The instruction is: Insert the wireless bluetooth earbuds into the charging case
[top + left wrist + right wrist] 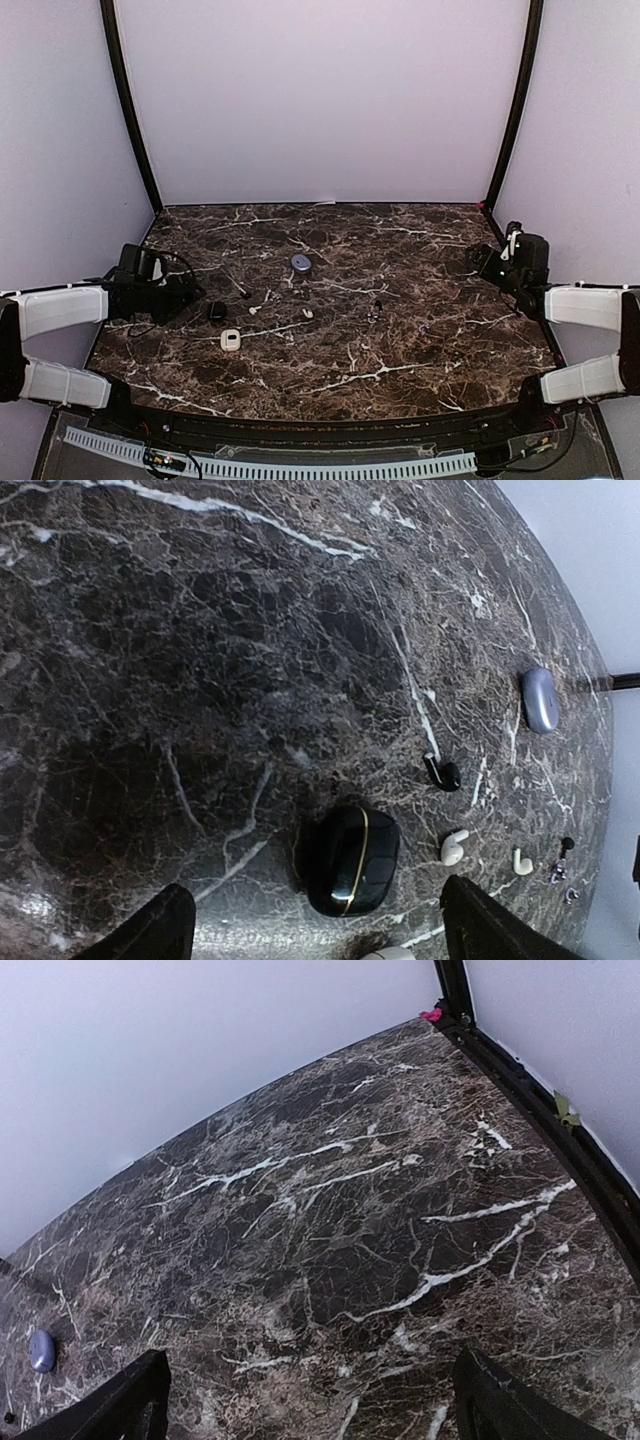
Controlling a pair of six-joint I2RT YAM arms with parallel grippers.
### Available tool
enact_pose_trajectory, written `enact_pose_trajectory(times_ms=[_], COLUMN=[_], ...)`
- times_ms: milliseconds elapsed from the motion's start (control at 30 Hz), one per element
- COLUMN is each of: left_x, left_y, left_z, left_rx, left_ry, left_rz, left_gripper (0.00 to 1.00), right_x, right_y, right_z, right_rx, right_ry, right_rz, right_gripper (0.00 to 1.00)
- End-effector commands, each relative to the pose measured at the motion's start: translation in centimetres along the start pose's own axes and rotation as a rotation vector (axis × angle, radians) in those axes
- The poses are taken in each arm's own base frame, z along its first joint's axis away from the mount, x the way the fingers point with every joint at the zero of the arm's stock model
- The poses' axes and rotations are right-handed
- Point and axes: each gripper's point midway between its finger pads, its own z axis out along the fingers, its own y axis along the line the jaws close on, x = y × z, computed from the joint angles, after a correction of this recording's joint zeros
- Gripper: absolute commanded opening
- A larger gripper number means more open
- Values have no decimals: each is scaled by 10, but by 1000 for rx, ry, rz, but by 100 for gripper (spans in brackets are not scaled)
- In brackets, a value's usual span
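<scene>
The left gripper [315,930] and right gripper [310,1405] are spread wide, nothing gripped; a black case [350,860] is seen ahead of the left.

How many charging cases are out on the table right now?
3. A lavender case sits near the middle toward the back, a black case lies on the left, and a white case is just nearer than the black one. None looks hidden.

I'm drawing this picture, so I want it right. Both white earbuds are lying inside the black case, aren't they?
No. The white earbuds lie on the table near the black case, apart from it, not inside it; the case looks shut. The left wrist view shows this.
</scene>
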Motion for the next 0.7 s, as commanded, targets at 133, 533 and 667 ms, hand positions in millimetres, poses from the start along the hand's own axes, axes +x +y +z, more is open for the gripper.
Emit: enact_pose_trajectory(times_ms=[133,533,667], left_x=[13,33,39], left_y=[1,-10,-8], left_z=[4,16,21], left_rx=[-135,-215,-253], left_ry=[67,157,193], left_rz=[152,295,321], left_gripper=[98,99,99], right_x=[-1,-1,-1], right_y=[32,39,40], right_z=[5,-3,-3], right_rx=[-97,-110,-112], right_ry=[-15,-39,-40], right_rz=[-78,-120,-124], right_gripper=[98,97,96])
